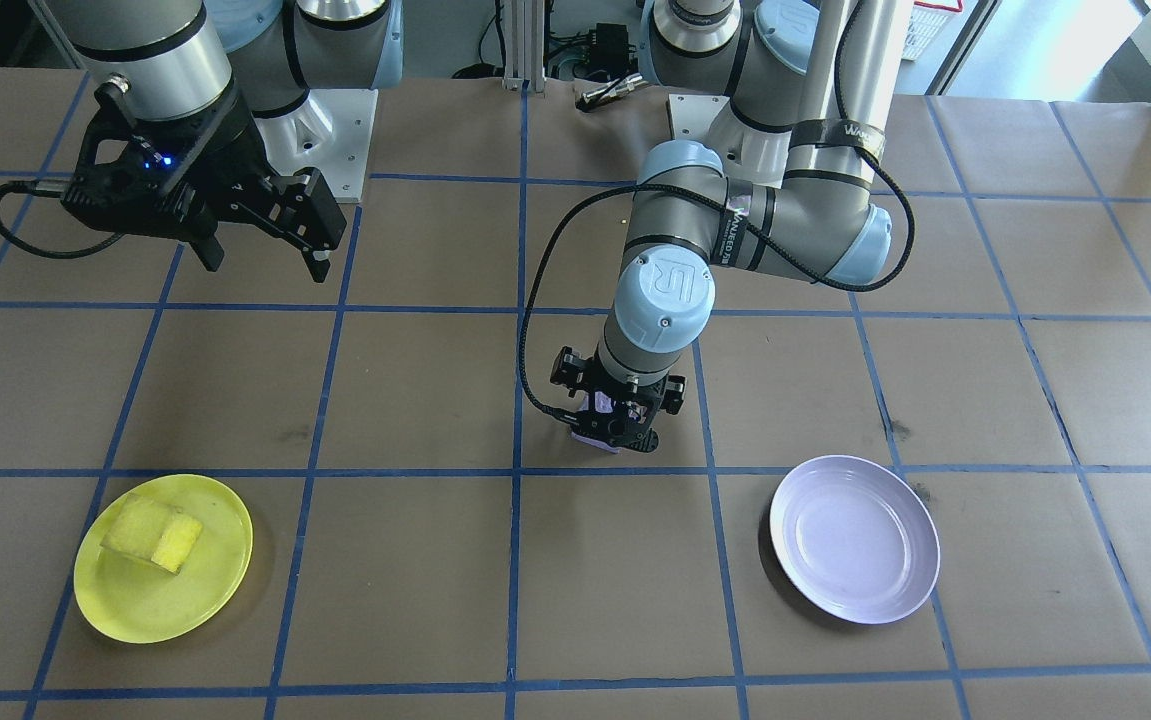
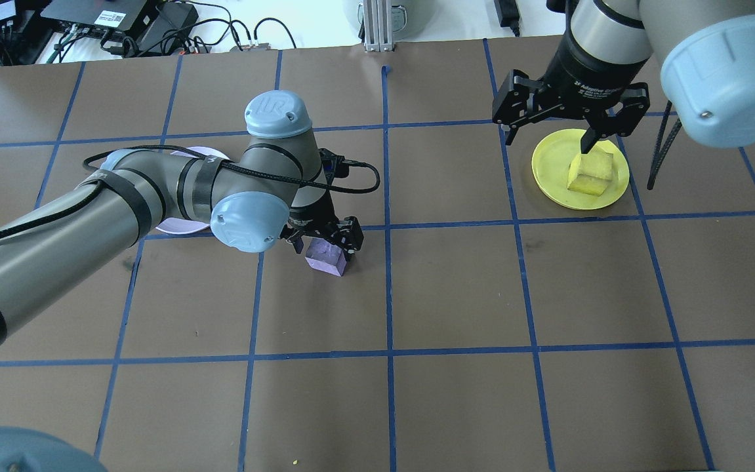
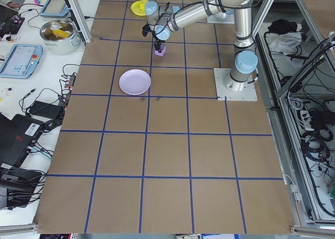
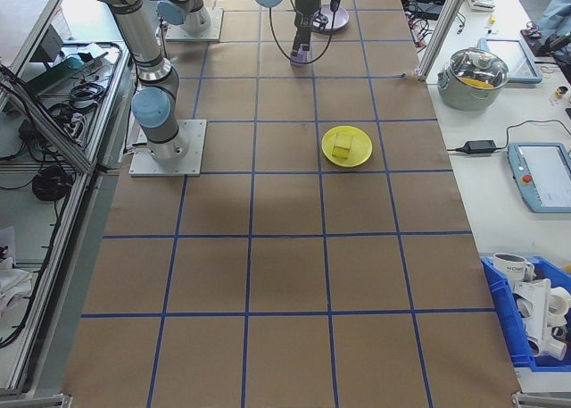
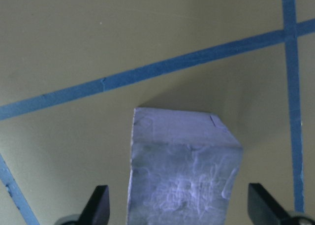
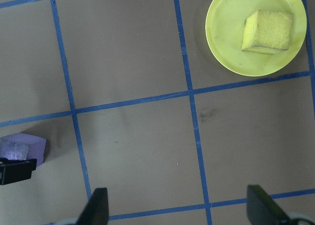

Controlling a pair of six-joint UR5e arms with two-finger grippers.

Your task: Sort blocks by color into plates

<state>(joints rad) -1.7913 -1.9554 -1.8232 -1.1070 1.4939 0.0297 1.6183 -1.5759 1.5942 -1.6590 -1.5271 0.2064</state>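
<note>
Purple block (image 2: 326, 258) sits on the table at centre, lavender plate (image 1: 855, 538) at its 4 o'clock in the front view; looks light, soft, grippy foam, so pinch opposite flat sides mid-height; left gripper (image 2: 322, 238) straddles it wide, right gripper (image 2: 551, 134) wide, empty.

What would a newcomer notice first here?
Likely the left end effector down at the purple block on the table's middle, fingers open on either side of it. Then the yellow block already lying in the yellow plate, and the lavender plate bare, with the right end effector open, raised above the table.
</note>
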